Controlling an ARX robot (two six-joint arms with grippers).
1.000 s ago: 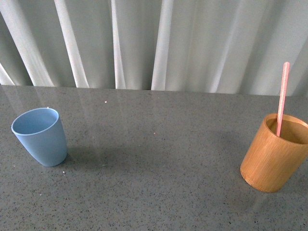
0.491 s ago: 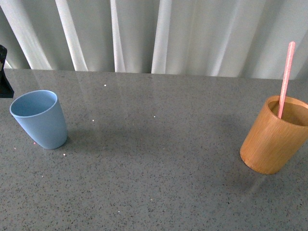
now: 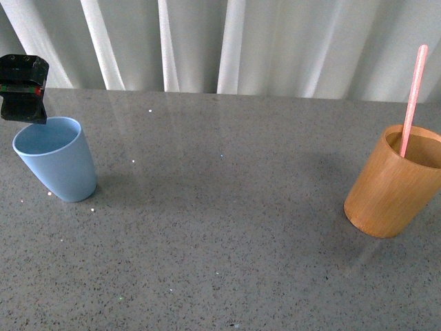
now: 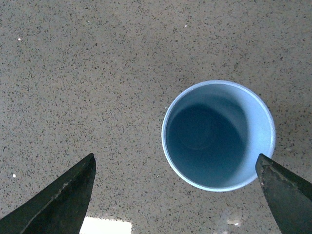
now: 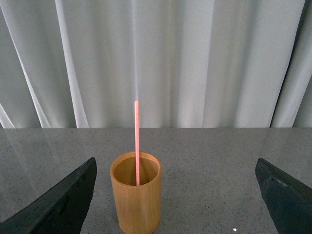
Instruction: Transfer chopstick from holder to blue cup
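Front view: one blue cup (image 3: 55,165), one holder (image 3: 387,189), one chopstick (image 3: 413,93) inside.

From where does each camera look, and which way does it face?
Front view: from the body, across the table; blue cup, holder, chopstick, left claw.
Left wrist view: straight down into the cup; open claw tips.
Right wrist view: level toward holder and chopstick; right claw open.
Front shares the cup with left wrist, the holder with right.

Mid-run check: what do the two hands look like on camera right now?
The left hand and right hand each show two plain black, wedge-shaped fingers tapering toward the tips. In the front view, the left one is a boxy black housing with a small red mark. No cables visible.
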